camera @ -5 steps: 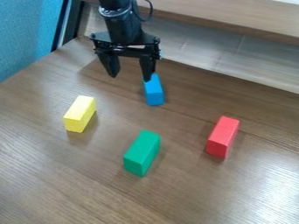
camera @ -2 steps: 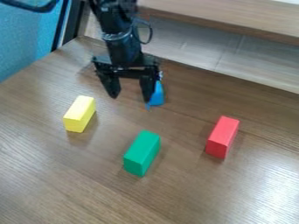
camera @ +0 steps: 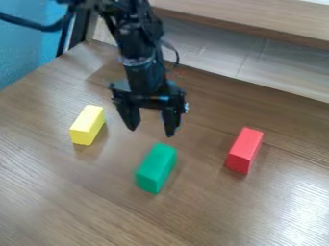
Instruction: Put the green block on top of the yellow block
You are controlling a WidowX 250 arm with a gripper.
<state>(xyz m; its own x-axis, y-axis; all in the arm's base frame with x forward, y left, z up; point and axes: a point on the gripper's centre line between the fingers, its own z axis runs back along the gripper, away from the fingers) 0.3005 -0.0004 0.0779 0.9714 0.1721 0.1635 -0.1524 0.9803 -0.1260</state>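
My gripper [camera: 151, 131] hangs open above the middle of the table, with its fingertips a little beyond the far end of the green block and nothing between them. The green block [camera: 155, 168] lies on the table in the centre, toward the camera from the gripper. To the left, the yellow block [camera: 87, 125] rests on the table, apart from the green one.
A red block [camera: 245, 150] sits on the table [camera: 212, 211] to the right. The blue block is almost wholly hidden behind the gripper. A pale wooden ledge [camera: 257, 19] runs along the back, and a blue panel stands at the upper left.
The gripper has come down the view toward the green block and slightly right, staying open and now covering the blue block. The blocks have not moved.
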